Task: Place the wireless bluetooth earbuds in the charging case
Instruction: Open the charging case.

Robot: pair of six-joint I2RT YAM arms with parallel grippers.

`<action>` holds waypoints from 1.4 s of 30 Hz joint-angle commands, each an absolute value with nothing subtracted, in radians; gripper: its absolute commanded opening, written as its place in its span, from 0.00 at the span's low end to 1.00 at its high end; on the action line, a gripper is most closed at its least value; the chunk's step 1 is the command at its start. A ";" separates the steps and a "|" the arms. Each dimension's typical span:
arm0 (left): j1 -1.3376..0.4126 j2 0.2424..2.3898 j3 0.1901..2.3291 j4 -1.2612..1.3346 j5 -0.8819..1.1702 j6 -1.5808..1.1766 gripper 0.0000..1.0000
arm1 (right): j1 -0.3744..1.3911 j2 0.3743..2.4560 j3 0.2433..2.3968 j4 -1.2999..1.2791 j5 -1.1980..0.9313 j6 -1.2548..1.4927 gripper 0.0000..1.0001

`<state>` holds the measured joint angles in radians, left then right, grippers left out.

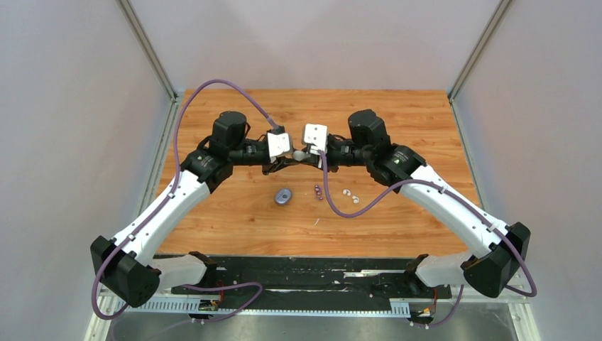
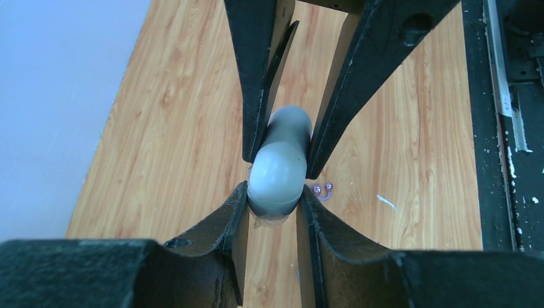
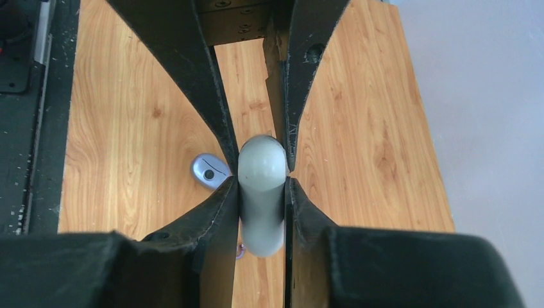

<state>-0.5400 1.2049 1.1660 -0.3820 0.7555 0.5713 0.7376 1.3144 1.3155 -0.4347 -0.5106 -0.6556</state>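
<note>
A pale grey oval charging case (image 1: 301, 154) hangs above the middle of the table, clamped from both sides. My left gripper (image 2: 274, 192) is shut on one end of the case (image 2: 277, 168). My right gripper (image 3: 262, 183) is shut on the other end of the case (image 3: 262, 168). The two pairs of fingers nearly meet around it. On the wood in front lie two dark purple earbuds (image 1: 318, 190), which also show in the left wrist view (image 2: 323, 188), and two white earbuds (image 1: 351, 195). The held case looks closed between the fingers.
A second, blue-purple oval case (image 1: 283, 197) lies on the table just left of the purple buds; the right wrist view shows this case (image 3: 208, 171) too. The black mounting rail (image 1: 305, 273) runs along the near edge. Grey walls enclose the left, right and back.
</note>
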 commanded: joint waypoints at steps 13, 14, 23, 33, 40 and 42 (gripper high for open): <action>-0.540 1.143 1.193 -0.422 0.773 0.742 0.00 | 0.499 1.466 1.535 -0.572 -0.894 -0.239 0.28; -0.540 1.142 1.192 -0.423 0.774 0.741 0.00 | 0.496 1.469 1.533 -0.570 -0.887 -0.229 0.31; -0.540 1.142 1.185 -0.434 0.784 0.699 0.00 | 0.427 1.493 1.573 -0.508 -0.837 -0.161 0.47; -0.540 1.167 1.148 -0.344 0.774 0.430 0.00 | 0.415 1.411 1.567 -0.495 -0.888 -0.181 0.67; -0.538 1.180 1.127 -0.284 0.812 0.288 0.00 | 0.412 1.347 1.466 -0.538 -0.964 -0.316 0.68; -0.537 1.193 1.135 -0.279 0.834 0.265 0.00 | 0.415 1.356 1.460 -0.578 -1.000 -0.373 0.64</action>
